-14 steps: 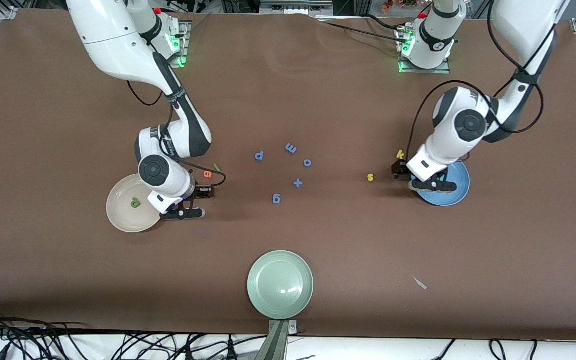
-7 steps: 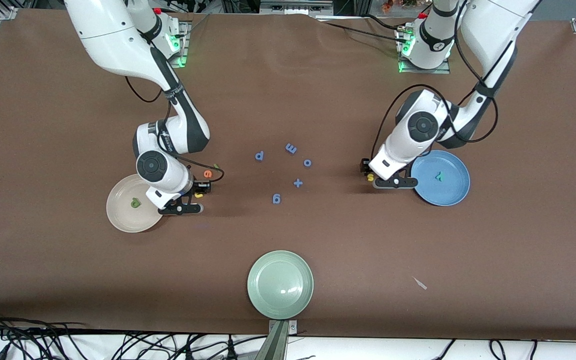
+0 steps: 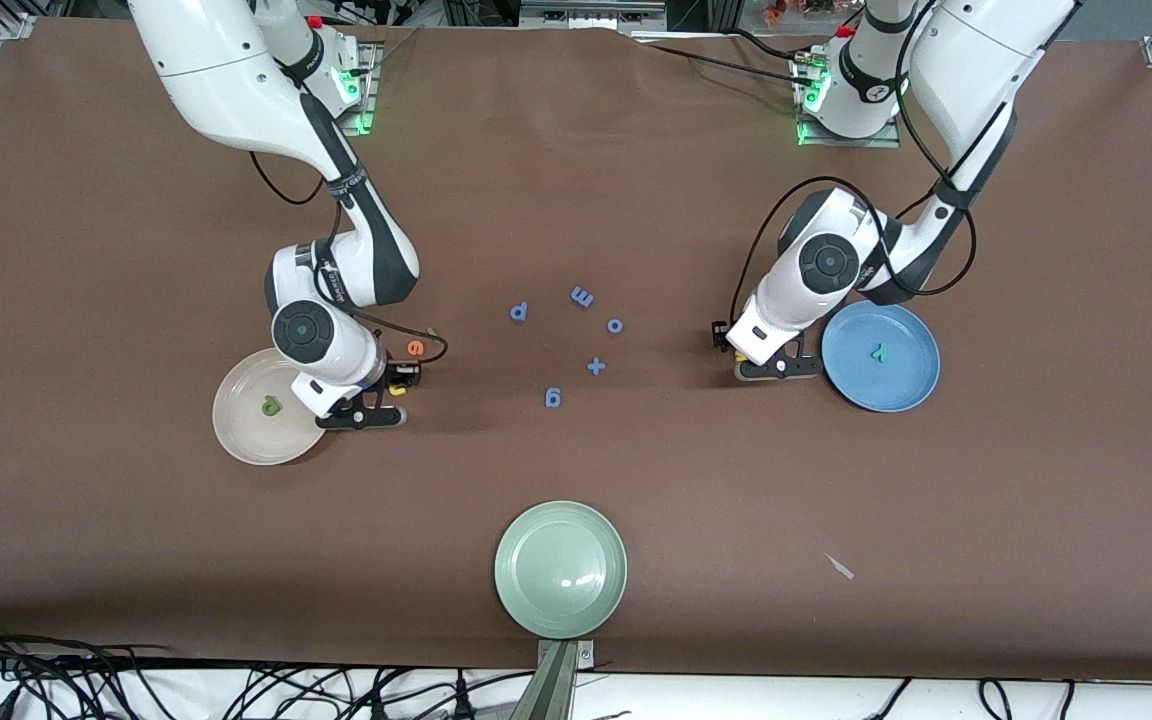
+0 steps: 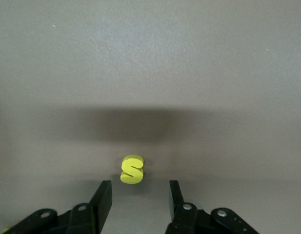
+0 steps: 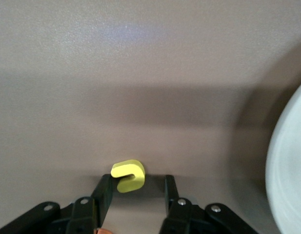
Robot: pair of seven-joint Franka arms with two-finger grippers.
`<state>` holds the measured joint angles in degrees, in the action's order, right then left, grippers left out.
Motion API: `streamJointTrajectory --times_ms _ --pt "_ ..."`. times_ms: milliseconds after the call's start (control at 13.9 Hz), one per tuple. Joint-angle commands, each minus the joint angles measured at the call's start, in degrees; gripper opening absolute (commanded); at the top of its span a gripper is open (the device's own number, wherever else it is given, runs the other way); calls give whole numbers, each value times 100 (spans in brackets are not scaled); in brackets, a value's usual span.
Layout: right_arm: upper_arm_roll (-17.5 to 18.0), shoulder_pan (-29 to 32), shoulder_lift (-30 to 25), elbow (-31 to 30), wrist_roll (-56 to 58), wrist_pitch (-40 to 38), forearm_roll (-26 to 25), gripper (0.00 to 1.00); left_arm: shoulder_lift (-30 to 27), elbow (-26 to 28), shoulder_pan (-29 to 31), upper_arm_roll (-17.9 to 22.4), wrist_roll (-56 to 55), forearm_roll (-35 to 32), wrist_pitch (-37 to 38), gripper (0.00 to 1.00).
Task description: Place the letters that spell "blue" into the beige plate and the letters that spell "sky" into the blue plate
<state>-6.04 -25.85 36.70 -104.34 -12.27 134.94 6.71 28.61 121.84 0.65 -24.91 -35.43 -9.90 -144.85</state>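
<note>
Yellow u (image 5: 127, 175) | by beige plate (image 3: 241, 425) | orange e (image 3: 416, 348) nearby

Pale green plate (image 3: 560, 569) nr cam edge; blue letters (image 3: 582, 297) + plus sign (image 3: 595, 366) mid-table.

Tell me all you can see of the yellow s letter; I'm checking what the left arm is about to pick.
The yellow s is a small, thick letter of matte, foam-like material, bright yellow all over. It lies on the brown table, apart from the blue plate and toward the left arm's end. The left pincer straddles it, black fingers standing on either side with visible gaps, touching nothing. In the front view the arm partly hides it.
</note>
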Motion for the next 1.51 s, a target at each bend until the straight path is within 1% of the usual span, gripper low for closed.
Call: streamJointTrajectory --times_ms 0,144,215,359,574,646,789,1005,1220,1435 --pt "6 10 -58 -104 111 190 15 50 118 -143 -92 47 -69 -344 53 56" --pt "6 28 47 -95 172 409 -3 50 171 -143 -83 47 -165 -582 53 56" --pt "6 19 65 -95 190 445 -3 50 171 -143 -83 47 -174 -583 53 55" --pt "6 19 57 -95 207 419 -3 46 198 -152 -83 56 -174 -583 53 55" --pt "-2 45 13 -95 400 402 6 31 277 -257 -92 56 -174 -601 53 48" --pt "-11 45 -5 -95 409 393 6 30 277 -257 -83 56 -174 -723 53 46" --pt "-20 45 -14 -25 418 297 6 26 268 -266 -22 56 -166 -838 53 45" --pt "-117 63 -101 133 611 -125 23 25 312 -266 -13 65 -174 -926 62 45" --pt "-117 63 -110 134 568 -134 50 25 321 -275 -22 65 -174 -926 62 44" --pt "-117 63 -128 168 638 -161 50 25 330 -275 -22 74 -174 -935 62 34"
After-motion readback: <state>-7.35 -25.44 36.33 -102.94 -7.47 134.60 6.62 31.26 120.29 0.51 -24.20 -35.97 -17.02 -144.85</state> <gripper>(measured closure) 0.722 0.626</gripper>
